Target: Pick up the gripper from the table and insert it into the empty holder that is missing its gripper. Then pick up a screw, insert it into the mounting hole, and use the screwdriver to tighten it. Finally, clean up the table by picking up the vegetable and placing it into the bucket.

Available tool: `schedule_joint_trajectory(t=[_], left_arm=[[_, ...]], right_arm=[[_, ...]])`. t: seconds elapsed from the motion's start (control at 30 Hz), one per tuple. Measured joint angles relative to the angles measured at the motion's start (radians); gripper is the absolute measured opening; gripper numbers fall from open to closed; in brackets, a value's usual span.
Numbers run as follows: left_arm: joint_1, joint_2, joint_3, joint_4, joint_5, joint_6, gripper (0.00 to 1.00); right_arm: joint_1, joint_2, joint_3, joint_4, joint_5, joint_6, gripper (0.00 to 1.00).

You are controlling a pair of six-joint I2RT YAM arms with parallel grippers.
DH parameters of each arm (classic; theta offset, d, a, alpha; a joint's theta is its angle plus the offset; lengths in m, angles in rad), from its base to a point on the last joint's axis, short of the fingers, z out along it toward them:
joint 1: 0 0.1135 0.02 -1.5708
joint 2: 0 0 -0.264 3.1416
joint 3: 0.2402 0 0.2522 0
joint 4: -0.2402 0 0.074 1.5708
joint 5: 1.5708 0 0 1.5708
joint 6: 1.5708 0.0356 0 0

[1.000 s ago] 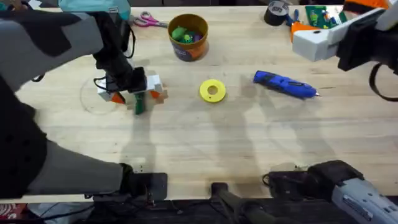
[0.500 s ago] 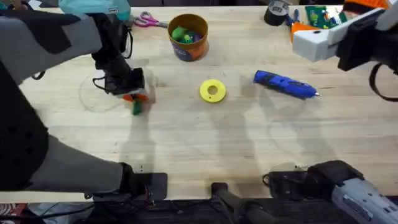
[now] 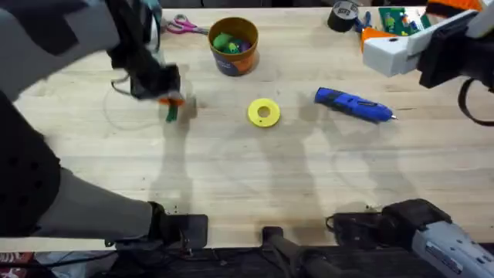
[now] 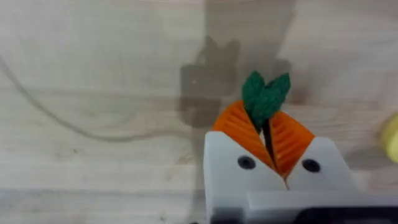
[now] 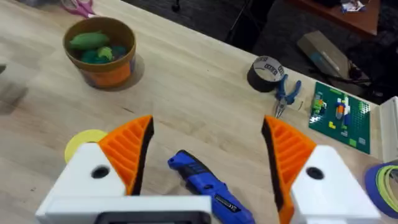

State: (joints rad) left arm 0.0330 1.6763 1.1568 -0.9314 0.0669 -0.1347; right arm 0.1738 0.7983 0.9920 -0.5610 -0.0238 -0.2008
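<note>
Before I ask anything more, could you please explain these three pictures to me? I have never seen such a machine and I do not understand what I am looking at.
This is a robot with two arms at a wooden table. One picture looks down from above; the other two come from small cameras on each wrist.

Seen from above, the left end effector is raised over the table, shut on a small green vegetable. Its wrist picture shows the orange pads pressed around the green leaves.

The right end effector is open and holds nothing. Below it lies the blue screwdriver.

Also on the table are a yellow ring and the bucket, which already holds green pieces.
</note>
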Motion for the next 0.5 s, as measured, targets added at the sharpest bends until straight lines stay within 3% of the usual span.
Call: schedule_joint_trajectory(t=[0.27, 0.37, 0.5], left_arm=[[-0.083, -0.013, 0.297, 0.000, 0.064, 0.062, 0.011], [-0.138, -0.020, 0.377, 0.057, 0.078, 0.073, 0.011], [-0.216, -0.028, 0.406, 0.186, 0.096, 0.077, 0.010]], right_arm=[[0.000, 0.000, 0.000, 0.000, 0.000, 0.000, 0.996], [0.000, 0.000, 0.000, 0.000, 0.000, 0.000, 0.996], [0.000, 0.000, 0.000, -0.001, 0.000, 0.000, 0.996]])
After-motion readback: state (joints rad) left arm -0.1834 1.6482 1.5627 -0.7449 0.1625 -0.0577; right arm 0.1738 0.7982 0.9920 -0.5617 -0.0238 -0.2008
